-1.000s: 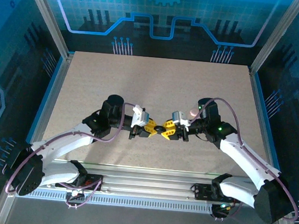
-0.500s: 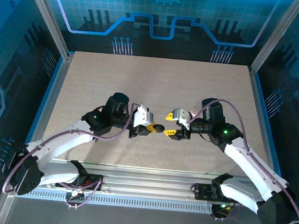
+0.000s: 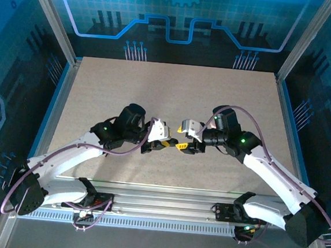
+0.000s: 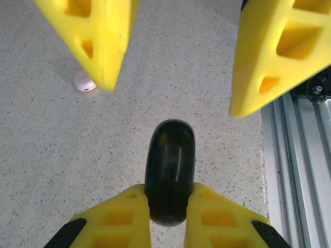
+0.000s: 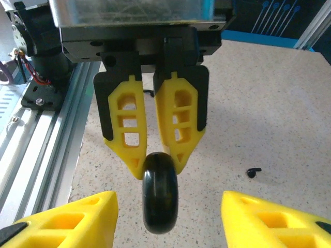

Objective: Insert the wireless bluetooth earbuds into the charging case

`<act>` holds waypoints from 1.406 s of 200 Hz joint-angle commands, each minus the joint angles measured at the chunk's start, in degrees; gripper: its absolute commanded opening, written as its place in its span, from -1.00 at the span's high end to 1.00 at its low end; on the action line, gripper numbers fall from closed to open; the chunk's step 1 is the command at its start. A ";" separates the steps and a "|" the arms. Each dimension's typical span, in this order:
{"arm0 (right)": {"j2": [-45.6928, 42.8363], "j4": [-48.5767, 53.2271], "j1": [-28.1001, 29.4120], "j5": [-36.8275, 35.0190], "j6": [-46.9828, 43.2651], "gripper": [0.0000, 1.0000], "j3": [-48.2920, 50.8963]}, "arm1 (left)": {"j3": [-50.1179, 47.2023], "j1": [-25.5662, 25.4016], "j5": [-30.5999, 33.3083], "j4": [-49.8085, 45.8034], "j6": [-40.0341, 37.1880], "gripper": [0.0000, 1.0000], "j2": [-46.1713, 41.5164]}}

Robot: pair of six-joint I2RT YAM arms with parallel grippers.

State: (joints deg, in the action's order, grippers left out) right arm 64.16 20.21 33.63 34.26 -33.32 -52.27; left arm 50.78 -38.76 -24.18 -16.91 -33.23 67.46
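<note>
With our left gripper [image 4: 168,201] pinching the shut black charging case [image 4: 169,165] edge-on and our right gripper [image 3: 182,137] gaping wide before it, we should pry the lid squarely, since the black earbud [image 5: 252,171] lies loose on the table [image 3: 168,89].

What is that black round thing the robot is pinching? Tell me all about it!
It is a small charging case, glossy black, rounded like a pebble. It is held on edge, pinched at one end by the yellow fingers of the left hand. The open right hand faces it without touching.
</note>
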 commanded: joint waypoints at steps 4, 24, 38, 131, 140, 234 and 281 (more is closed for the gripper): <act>2.09 1.83 1.42 0.91 -1.24 -0.09 -2.47 | 1.87 -0.59 0.45 -1.18 -1.14 0.83 -0.35; 3.43 1.76 1.59 1.76 -1.39 -0.05 -2.86 | 1.91 -0.57 0.38 -1.01 -0.97 0.83 -0.39; 4.26 1.77 1.69 2.17 -1.53 -0.01 -3.14 | 1.86 -0.56 0.29 -0.84 -0.95 0.83 -0.41; 6.22 2.28 1.70 2.30 -2.46 0.29 -3.38 | 1.42 -0.55 0.35 0.55 -0.28 0.83 -1.09; 6.22 2.29 1.61 2.21 -2.48 0.38 -3.37 | 1.38 -0.61 0.24 0.72 -0.21 0.83 -1.10; -1.65 -12.82 -6.22 13.08 6.47 0.62 6.01 | -10.90 3.13 -4.87 26.87 10.38 -0.20 -5.47; -4.93 -25.04 -9.96 20.23 15.60 0.62 10.91 | -16.96 3.79 -10.70 44.12 15.62 -0.23 -4.92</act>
State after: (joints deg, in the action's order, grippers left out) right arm 60.62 4.12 24.51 48.16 -23.83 -42.89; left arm 35.57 -35.18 -29.04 13.69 -21.67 62.83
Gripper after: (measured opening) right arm 0.192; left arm 0.612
